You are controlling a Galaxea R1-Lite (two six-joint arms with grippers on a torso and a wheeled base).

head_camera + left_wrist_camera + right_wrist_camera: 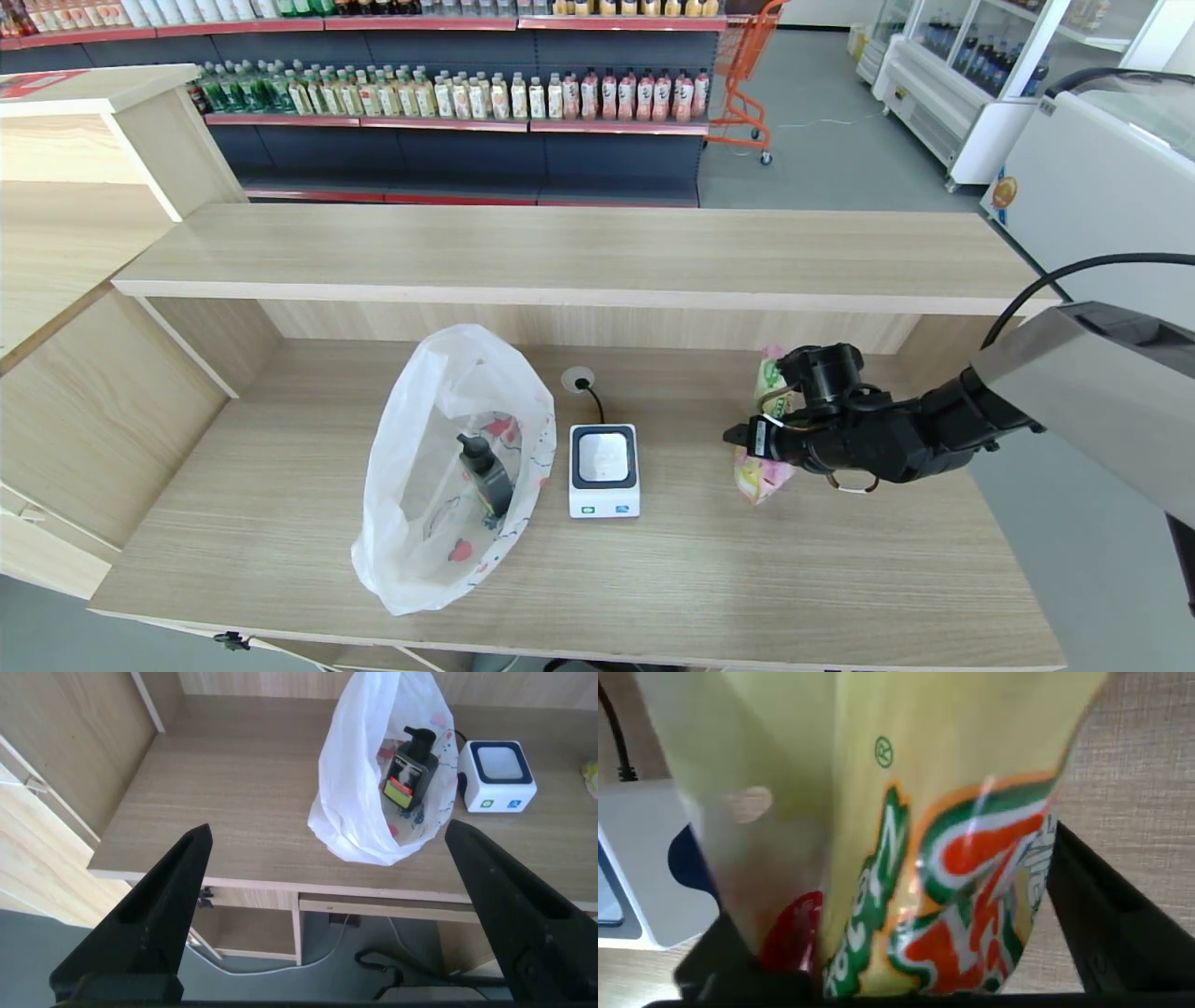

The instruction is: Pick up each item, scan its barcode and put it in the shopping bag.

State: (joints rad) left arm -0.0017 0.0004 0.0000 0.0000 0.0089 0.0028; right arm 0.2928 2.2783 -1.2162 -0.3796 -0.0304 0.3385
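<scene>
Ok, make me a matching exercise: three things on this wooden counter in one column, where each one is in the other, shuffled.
1. black pump bottle
2. white box-shaped barcode scanner
3. yellow-green snack packet

A. between the open fingers of the right tool
B. inside the white plastic shopping bag
C. on the wooden counter, between bag and packet

Pairs: 1-B, 2-C, 3-A

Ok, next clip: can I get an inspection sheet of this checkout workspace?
Surface: wooden counter, light grain.
Job's things: shopping bag open, pump bottle inside; scanner beside it; snack packet right of the scanner.
Clutter: nothing seen.
Grippers: right gripper closing on the snack packet; left gripper open, out in front of the counter.
Cables: scanner cable runs to a hole in the counter.
Surroundings: bottle shelves, orange cart, freezers.
</scene>
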